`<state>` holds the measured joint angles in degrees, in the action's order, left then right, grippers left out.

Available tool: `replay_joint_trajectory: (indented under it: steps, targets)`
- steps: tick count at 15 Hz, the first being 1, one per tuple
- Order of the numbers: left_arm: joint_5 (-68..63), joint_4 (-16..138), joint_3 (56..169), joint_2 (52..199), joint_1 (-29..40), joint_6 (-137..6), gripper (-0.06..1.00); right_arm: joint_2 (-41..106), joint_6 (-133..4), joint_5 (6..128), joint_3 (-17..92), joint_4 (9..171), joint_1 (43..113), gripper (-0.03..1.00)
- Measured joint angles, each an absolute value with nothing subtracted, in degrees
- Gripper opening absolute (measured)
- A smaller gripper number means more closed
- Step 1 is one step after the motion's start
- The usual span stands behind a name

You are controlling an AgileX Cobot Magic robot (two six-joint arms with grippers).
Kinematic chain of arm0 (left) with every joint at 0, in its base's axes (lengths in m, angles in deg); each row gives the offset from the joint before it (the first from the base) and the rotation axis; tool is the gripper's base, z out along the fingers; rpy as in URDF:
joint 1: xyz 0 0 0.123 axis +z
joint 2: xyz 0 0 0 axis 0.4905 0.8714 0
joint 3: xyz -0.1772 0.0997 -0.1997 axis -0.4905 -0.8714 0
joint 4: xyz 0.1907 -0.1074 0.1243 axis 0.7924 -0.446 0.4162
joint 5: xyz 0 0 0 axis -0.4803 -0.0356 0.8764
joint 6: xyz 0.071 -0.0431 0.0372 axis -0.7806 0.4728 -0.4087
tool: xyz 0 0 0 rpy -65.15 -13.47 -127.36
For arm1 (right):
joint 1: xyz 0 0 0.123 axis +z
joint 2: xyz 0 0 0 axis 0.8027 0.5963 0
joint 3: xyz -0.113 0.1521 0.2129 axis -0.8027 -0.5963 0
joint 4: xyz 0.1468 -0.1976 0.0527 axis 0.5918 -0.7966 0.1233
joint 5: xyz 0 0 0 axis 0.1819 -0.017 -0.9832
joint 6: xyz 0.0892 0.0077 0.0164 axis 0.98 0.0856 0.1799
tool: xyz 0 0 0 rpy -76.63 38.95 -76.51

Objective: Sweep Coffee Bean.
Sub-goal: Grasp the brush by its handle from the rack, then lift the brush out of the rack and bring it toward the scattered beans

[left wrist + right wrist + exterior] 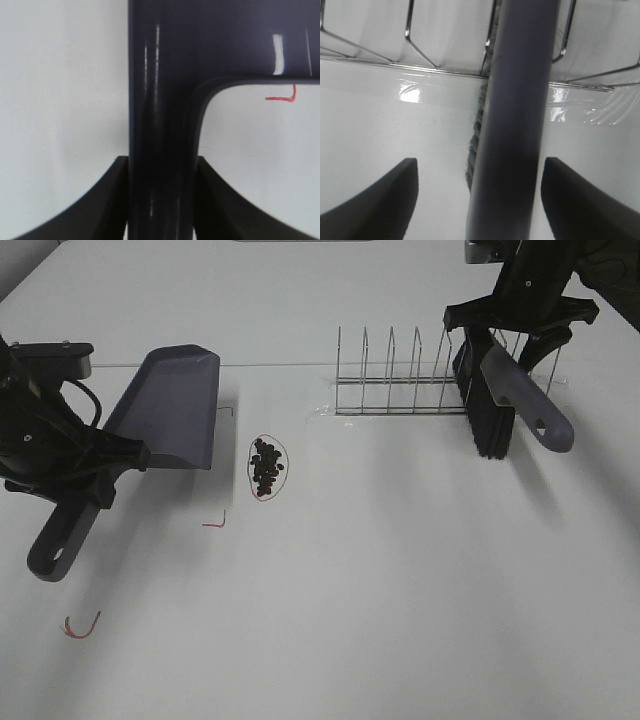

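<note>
The coffee bean cluster lies on the white table inside a thin red loop, just right of the dark dustpan. My left gripper is shut on the dustpan's handle, its fingers pressing both sides. At the far right a dark brush stands against the wire rack, its grey handle slanting toward the front. My right gripper straddles that handle, open, with a gap between each of its fingers and the handle.
A wire dish rack stands at the back, right of centre, on a clear film. Short red string pieces lie at the front left and by the dustpan's near corner. White tabletop stretches across the front.
</note>
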<state>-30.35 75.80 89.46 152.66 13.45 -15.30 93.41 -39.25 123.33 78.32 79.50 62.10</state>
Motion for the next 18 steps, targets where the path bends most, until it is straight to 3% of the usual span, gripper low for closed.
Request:
replay_joint_trajectory:
  steps: [2,8,18]
  targets:
    - [-30.35,75.80,89.46,152.66,13.45,-15.30,0.35,94.73,-39.20,123.10,78.32,79.38,62.10,0.68]
    - [-30.35,75.80,89.46,152.66,13.45,-15.30,0.35,95.41,-37.31,122.19,78.43,78.01,62.04,0.39]
    - [-30.35,75.80,89.46,152.66,13.45,-15.30,0.35,96.04,-35.36,127.57,82.79,77.78,61.99,0.39]
